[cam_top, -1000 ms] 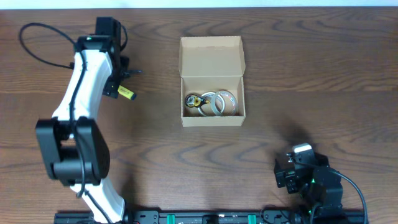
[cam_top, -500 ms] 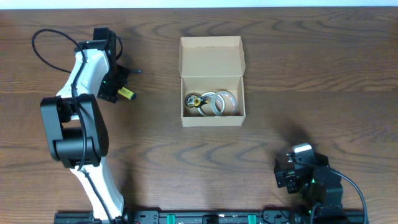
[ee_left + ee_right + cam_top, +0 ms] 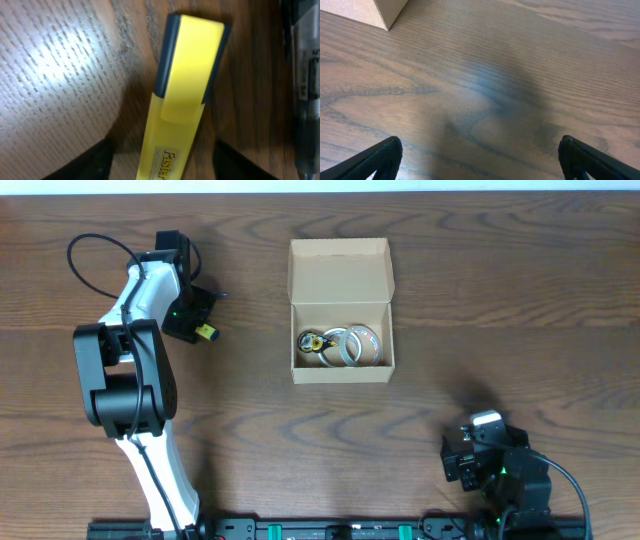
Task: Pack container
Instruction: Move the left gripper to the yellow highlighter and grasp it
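The tan cardboard container (image 3: 341,275) stands open at the table's middle back, lid flap laid back; tape rolls (image 3: 356,344) and a small yellow-black item (image 3: 314,341) lie inside. Its corner shows in the right wrist view (image 3: 385,10). A yellow highlighter with a dark cap (image 3: 180,95) lies on the table left of the box, also in the overhead view (image 3: 207,332). My left gripper (image 3: 160,162) is open, low over the table, its fingers on either side of the highlighter with gaps showing. My right gripper (image 3: 480,157) is open and empty at the front right.
A dark pen-like object (image 3: 305,85) lies along the right edge of the left wrist view, beside the highlighter. The left arm's black cable (image 3: 85,255) loops over the table at the far left. The table's back edge (image 3: 320,190) runs behind the box.
The left arm has lowered its gripper over the highlighter, now covering most of it from above. The right arm and the box have not moved.
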`<state>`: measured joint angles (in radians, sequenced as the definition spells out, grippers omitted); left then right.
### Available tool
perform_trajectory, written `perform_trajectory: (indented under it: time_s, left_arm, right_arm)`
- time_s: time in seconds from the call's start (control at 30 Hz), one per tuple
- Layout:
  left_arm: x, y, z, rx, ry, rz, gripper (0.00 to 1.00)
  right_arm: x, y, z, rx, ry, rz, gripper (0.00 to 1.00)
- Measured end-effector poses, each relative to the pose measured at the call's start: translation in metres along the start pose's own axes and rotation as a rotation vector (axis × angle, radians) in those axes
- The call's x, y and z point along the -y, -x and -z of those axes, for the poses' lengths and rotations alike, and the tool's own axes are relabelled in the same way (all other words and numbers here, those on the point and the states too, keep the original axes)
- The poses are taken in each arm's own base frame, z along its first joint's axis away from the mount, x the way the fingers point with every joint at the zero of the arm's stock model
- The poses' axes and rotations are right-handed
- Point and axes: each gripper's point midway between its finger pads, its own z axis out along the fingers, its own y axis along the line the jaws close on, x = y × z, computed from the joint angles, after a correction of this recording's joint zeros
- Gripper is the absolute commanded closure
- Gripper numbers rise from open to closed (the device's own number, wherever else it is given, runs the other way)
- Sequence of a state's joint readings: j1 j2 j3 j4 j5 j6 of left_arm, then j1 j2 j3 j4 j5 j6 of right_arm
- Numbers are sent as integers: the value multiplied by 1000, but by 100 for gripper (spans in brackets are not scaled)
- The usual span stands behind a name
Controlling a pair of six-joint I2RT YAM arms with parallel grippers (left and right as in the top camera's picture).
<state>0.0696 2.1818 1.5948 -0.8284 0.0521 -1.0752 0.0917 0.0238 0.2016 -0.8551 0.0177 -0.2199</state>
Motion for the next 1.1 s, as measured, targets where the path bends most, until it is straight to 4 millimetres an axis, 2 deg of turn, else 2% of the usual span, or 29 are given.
perform_trajectory:
  time_s: [0.23,0.37,0.7,0.83,0.93,1.03,1.1]
  left_arm:
    - [0,0,0,-2,0,0,62]
    - [0,0,0,-2,0,-2,67]
    - [2,-2,2,1,-6,-9,70]
    - [12,-5,30,34,-65,-27,70]
    - [23,-8,70,79,-153,-49,69]
    - [30,-12,110,137,-230,-76,55]
    - [32,-15,121,160,-249,-86,54]
  right_arm:
    - [0,0,0,0,0,0,1]
    - [0,0,0,0,0,0,1]
    - [0,0,0,0,0,0,1]
    - [0,0,0,0,0,0,1]
    - [0,0,0,0,0,0,1]
    - [0,0,0,0,0,0,1]
    - [0,0,0,0,0,0,1]
